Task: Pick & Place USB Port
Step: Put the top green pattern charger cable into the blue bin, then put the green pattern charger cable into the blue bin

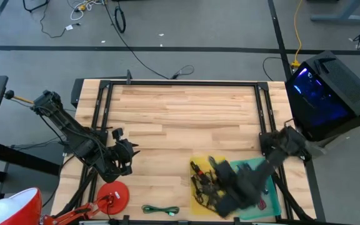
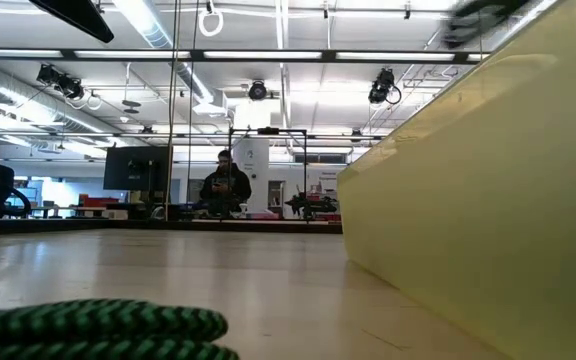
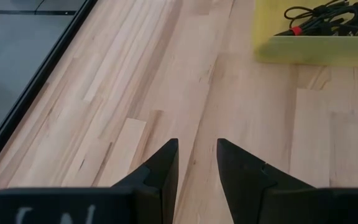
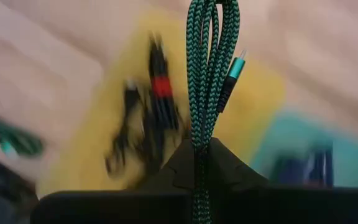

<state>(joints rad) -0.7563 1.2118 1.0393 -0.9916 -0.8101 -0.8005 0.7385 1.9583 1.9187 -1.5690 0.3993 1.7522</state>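
A green braided USB cable (image 4: 207,74) hangs folded in the right gripper (image 4: 199,152), its fingers pinched tight on it above the yellow tray (image 1: 200,164) near the bench's front right. The left gripper (image 3: 196,163) waits narrowly parted at the front left.

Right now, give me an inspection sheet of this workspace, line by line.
Surface: wooden table, mostly bare.
Job's things: yellow tray with black cables; teal tray beside it.
Clutter: red disc at the near edge.
Grippers: left gripper open, empty, above bare wood; right gripper shut on green braided cable, above the yellow tray.
Cables: second green cable on the table.
Surroundings: lit computer case; seated person beyond.
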